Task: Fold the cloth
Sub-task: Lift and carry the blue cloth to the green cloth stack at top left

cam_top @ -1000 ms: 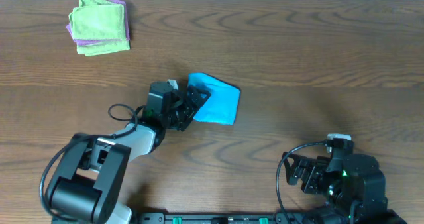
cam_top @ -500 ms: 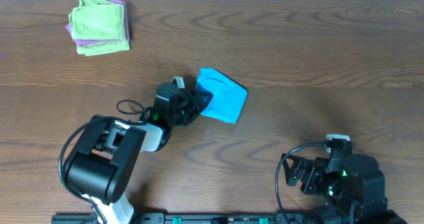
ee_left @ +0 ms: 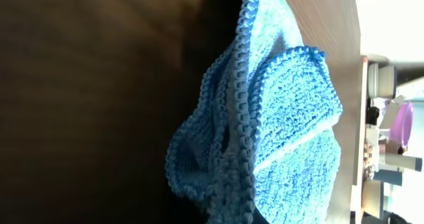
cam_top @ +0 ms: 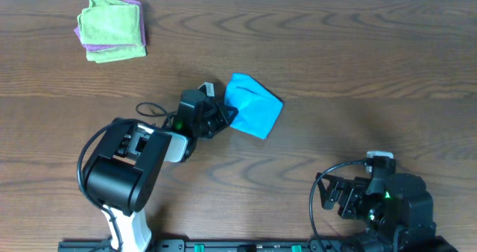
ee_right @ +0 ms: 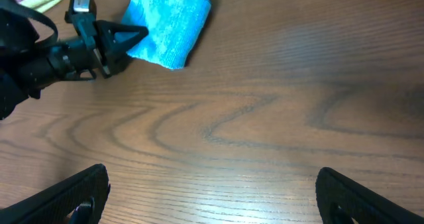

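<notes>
The small sky-blue soft fabric cloth [cam_top: 255,106] sat bunched just beyond the left tool [cam_top: 229,115], which pinched its edge; both had shifted rightward over the brown wooden surface [cam_top: 358,73]. The right tool [ee_right: 212,187] stayed spread, well apart

The cloth [cam_top: 255,106] near the middle of the table [cam_top: 335,51].
The left gripper [cam_top: 226,116] touches its edge at 8 o'clock; the pile of folded cloths [cam_top: 112,28] sits well apart at 10 o'clock, the right gripper [ee_right: 212,184] at 5 o'clock.
</notes>
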Controlling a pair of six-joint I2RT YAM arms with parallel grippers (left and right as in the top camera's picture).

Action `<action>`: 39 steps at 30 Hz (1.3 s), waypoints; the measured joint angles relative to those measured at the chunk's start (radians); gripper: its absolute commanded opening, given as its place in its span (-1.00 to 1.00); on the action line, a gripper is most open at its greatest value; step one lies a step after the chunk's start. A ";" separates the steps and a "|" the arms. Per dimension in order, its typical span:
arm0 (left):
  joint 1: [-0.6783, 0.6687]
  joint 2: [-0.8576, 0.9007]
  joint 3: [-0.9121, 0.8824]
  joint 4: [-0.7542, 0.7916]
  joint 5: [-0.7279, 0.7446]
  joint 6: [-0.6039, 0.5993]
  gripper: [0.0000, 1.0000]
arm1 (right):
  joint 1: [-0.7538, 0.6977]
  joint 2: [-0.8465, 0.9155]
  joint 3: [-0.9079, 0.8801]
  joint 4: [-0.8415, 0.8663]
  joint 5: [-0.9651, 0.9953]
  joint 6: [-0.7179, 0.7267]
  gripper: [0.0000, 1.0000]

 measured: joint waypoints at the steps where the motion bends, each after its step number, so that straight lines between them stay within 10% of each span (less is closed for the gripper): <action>1: 0.001 0.006 0.013 -0.005 0.009 0.007 -0.88 | 0.000 0.000 0.000 0.000 0.000 0.000 0.99; 21: 0.198 0.018 0.567 -0.524 0.217 0.066 -0.88 | 0.000 0.000 0.000 0.000 0.000 0.000 0.99; 39: 0.319 0.018 0.961 -0.852 -0.030 0.202 -0.88 | 0.000 0.000 0.000 0.000 0.000 0.000 0.99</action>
